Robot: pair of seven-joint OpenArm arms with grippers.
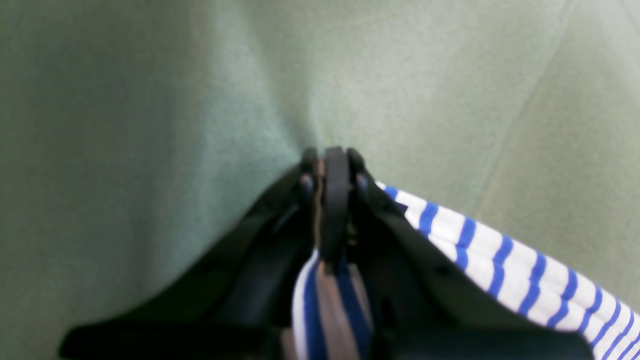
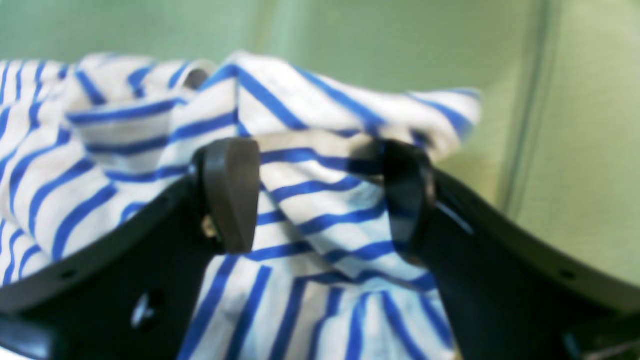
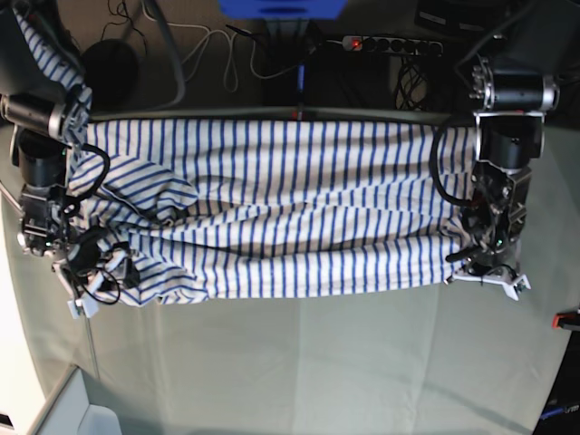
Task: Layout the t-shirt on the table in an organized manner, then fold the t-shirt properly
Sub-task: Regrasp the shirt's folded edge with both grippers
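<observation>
The white t-shirt (image 3: pixel 290 208) with blue stripes lies stretched sideways across the far half of the grey-green table (image 3: pixel 317 362), bunched and creased at its left end. In the base view my left gripper (image 3: pixel 480 263) is at the shirt's right edge. The left wrist view shows that gripper (image 1: pixel 332 160) shut on a fold of the t-shirt (image 1: pixel 500 260), low over the table (image 1: pixel 150 125). My right gripper (image 3: pixel 91 276) is at the crumpled left end. In its wrist view it (image 2: pixel 320 197) stands open, with a hump of t-shirt (image 2: pixel 125 130) between and beyond the fingers (image 2: pixel 230 195).
Behind the table's far edge lie a power strip (image 3: pixel 390 43), cables and a blue object (image 3: pixel 281 7). A small red item (image 3: pixel 569 319) shows at the right border. Bare table cloth (image 2: pixel 575 150) extends beside the shirt and toward the near side.
</observation>
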